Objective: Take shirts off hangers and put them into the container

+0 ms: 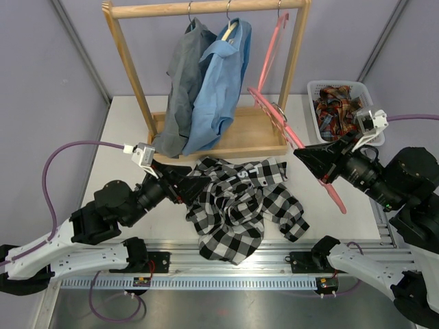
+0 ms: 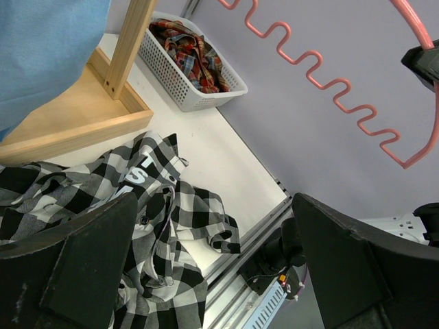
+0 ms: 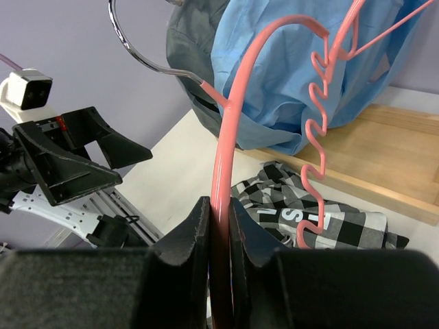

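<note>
The black-and-white checked shirt [image 1: 240, 205] [image 2: 151, 226] [image 3: 343, 223] lies crumpled on the table, off any hanger. My right gripper [image 1: 312, 159] [image 3: 221, 226] is shut on a bare pink hanger [image 1: 281, 123] [image 3: 230, 130] [image 2: 322, 75] and holds it tilted in the air above the shirt's right side. At the shirt's left edge my left gripper [image 1: 184, 181] [image 2: 212, 274] hangs open, gripping nothing. A grey shirt [image 1: 182, 75] [image 3: 195, 75] and a light blue shirt [image 1: 219, 82] [image 3: 288, 68] hang on the wooden rail. The white container [image 1: 312, 86] [image 2: 171, 75] stands at the back right.
A second bare pink hanger [image 1: 271, 48] hangs at the right end of the wooden rack [image 1: 206, 8] [image 2: 127, 48]. A colourful plaid garment [image 1: 336, 110] [image 2: 188, 51] fills the container. The rack's base tray [image 1: 254, 140] sits just behind the checked shirt.
</note>
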You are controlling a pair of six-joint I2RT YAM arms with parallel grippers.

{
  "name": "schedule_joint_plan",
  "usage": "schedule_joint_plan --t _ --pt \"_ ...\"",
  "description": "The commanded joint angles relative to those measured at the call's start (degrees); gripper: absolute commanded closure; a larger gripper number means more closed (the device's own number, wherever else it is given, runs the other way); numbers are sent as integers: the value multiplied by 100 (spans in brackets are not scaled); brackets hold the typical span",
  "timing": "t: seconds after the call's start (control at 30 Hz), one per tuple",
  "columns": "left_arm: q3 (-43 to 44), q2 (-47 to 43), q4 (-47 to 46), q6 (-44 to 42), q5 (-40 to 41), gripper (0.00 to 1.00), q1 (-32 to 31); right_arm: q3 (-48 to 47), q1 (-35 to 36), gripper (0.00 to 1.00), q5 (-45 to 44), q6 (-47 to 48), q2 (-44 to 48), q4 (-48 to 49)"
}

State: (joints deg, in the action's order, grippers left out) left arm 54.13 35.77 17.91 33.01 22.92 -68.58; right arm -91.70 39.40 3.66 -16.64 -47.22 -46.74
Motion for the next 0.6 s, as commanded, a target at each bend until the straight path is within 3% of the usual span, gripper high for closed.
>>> schedule_joint_plan --t 0.0,0.2,0.57 --pt "54 0 -183 47 29 1 -24 -14 42 100 20 118 187 693" --pt "45 0 -183 56 29 1 -24 -111 42 100 469 126 318 701" --pt "-16 -70 -174 91 64 1 -24 -173 42 100 311 65 442 745"
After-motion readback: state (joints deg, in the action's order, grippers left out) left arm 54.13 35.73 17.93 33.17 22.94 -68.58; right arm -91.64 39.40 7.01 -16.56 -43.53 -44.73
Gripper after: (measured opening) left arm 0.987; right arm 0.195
